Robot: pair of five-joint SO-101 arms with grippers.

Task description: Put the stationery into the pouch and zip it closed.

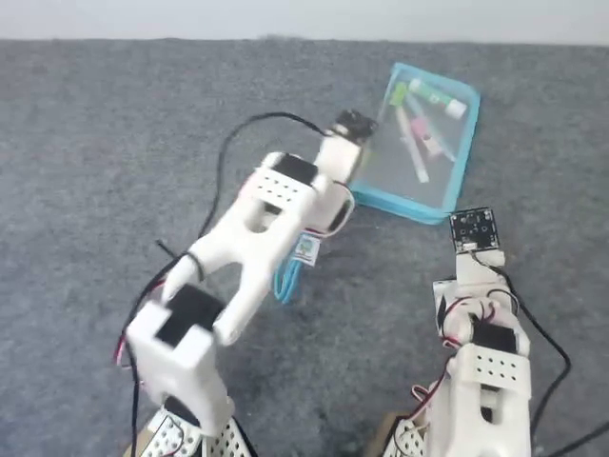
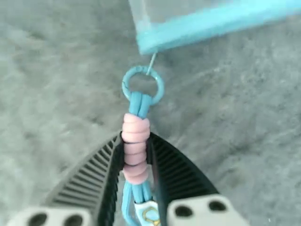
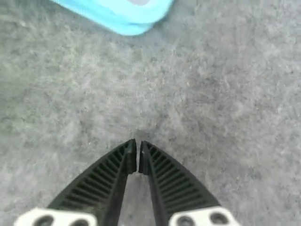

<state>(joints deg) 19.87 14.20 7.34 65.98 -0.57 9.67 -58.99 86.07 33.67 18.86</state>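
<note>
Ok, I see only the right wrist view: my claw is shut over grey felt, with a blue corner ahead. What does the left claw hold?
Observer: The left claw is shut on a pink beaded cord.
Operator: Is this cord joined to anything?
Observer: Yes, it goes through a blue ring that hangs from the pouch corner.
Operator: And what is inside?
Observer: The stationery lies inside the clear pouch, as the high view shows.

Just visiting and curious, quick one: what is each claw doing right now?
Left gripper: closed on the zipper strap.
Right gripper: closed, holding nothing.
</note>
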